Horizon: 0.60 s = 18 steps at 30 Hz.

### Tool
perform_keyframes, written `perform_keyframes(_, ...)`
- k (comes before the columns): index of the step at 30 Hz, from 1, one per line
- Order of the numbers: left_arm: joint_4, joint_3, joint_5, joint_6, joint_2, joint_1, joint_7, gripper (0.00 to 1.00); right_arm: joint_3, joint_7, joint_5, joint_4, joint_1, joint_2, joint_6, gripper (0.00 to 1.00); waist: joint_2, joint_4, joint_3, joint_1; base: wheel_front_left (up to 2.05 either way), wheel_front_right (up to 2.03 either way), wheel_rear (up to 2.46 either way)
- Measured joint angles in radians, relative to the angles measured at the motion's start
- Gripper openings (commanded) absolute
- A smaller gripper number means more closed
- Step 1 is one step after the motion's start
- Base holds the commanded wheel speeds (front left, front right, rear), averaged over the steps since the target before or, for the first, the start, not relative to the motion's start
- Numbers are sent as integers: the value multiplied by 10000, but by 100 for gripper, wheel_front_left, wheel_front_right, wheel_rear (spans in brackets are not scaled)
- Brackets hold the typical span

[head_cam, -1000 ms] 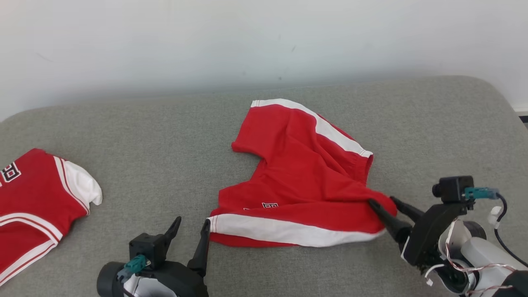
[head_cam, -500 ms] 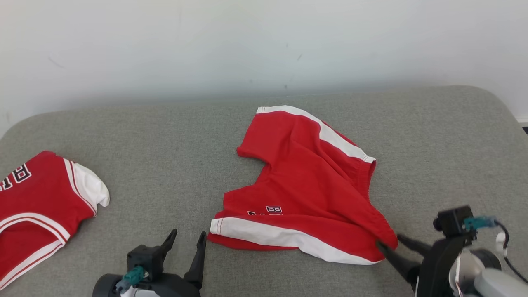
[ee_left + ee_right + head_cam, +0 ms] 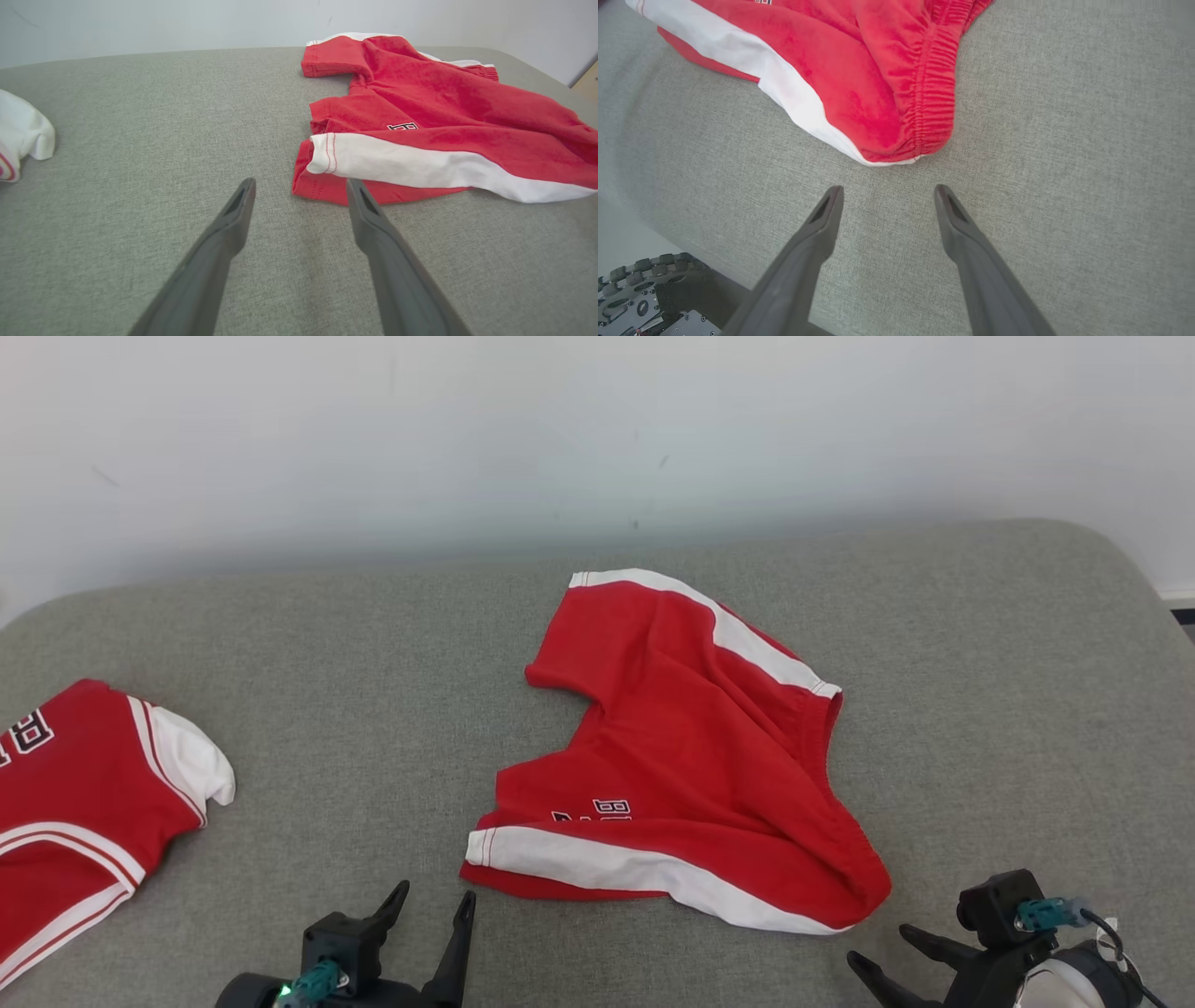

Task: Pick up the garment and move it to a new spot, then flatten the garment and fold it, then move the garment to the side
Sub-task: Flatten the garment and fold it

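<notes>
The garment (image 3: 691,765) is a pair of red shorts with white side stripes, lying rumpled in the middle of the grey cushion (image 3: 373,691). My left gripper (image 3: 434,901) stands open near the front edge, just short of the white-striped leg hem (image 3: 336,154), touching nothing. At the lower right my right gripper (image 3: 882,952) is open too, a little back from the elastic waistband corner (image 3: 924,116), with nothing between its fingers. In the left wrist view the garment (image 3: 434,121) spreads to the right of the left gripper (image 3: 301,184). The right gripper (image 3: 887,191) hovers over bare cushion.
A second red and white garment (image 3: 75,803) lies at the cushion's left edge; its white sleeve (image 3: 23,135) appears in the left wrist view. A pale wall (image 3: 560,429) runs behind. The robot's wheeled base (image 3: 644,298) sits below the cushion's front edge.
My right gripper has let go of the waistband corner and drawn back toward the front edge. The left gripper has also pulled back slightly. The garment now lies still; the camera shifted a little.
</notes>
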<state>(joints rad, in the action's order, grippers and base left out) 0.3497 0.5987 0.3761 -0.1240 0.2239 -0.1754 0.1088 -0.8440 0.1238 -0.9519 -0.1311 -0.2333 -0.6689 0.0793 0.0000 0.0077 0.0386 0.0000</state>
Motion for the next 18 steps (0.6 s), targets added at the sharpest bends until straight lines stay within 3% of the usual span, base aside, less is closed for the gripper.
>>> perform_keyframes(3, -33, -12, -77, 0, -40, -141, -115, 100, -130, -211, 602, 13, -13, -33, 105, 100, 0, 27, 211, 1, 0, 0, 0)
perform_keyframes(18, -184, -407, -428, 0, -205, -187, -295, 100, 157, -709, 1183, -240, -430, -13, 353, 100, 0, 124, 513, 0, 0, 0, 0)
